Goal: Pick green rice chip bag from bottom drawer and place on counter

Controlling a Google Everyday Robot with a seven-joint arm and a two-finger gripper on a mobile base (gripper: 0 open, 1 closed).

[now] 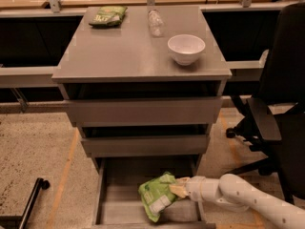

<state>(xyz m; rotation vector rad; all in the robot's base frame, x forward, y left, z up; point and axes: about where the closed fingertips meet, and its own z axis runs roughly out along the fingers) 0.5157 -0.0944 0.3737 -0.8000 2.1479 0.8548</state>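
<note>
The light-green rice chip bag [156, 196] with a white label panel hangs tilted over the floor of the open bottom drawer [119, 194]. My gripper [178, 190] reaches in from the right on a white arm and is shut on the bag's upper right edge, holding it just above the drawer floor. The grey counter [128, 51] is the slab on top of the drawer unit, above the two closed drawer fronts.
On the counter stand a white bowl [186, 48], a clear plastic bottle [155, 23] and a darker green bag with yellow lettering [107, 15]. A black office chair [281, 113] stands close at the right. A black leg with a wheel [35, 192] is at the lower left.
</note>
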